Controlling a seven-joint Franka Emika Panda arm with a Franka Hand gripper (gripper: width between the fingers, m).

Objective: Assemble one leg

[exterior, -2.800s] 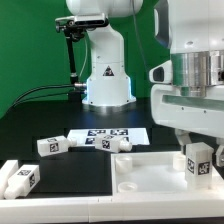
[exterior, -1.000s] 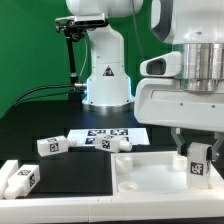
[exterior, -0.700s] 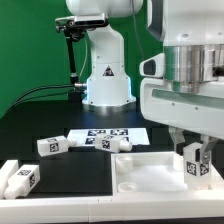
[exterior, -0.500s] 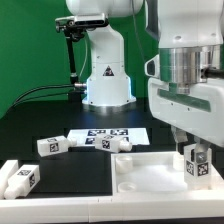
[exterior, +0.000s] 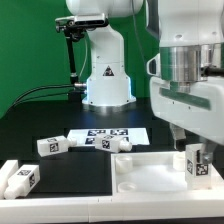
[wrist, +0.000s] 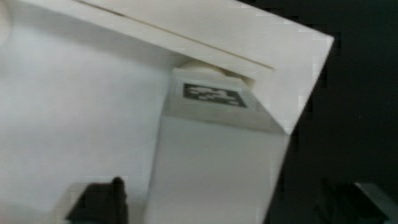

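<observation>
A leg [exterior: 197, 164], a short white block with a black-and-white tag, stands upright in the near corner of the large white tray [exterior: 140, 176] on the exterior view's right. My gripper [exterior: 190, 148] hangs straight over it. In the wrist view the leg [wrist: 217, 130] lies between my two dark fingertips [wrist: 100, 200], with a gap on each side, so the gripper [wrist: 228, 206] is open around it. The tray's floor [wrist: 71, 90] and rim and the black table fill the rest of that view.
Three loose legs lie on the black table, two [exterior: 52, 146] by the marker board [exterior: 112, 134] and one [exterior: 22, 178] at the exterior view's left front. Another small white part [exterior: 122, 145] sits at the tray's far edge. The arm's white base [exterior: 107, 78] stands behind.
My wrist and hand have turned about the vertical axis above the leg. The leg stays upright in the same tray corner. Nothing else has moved.
</observation>
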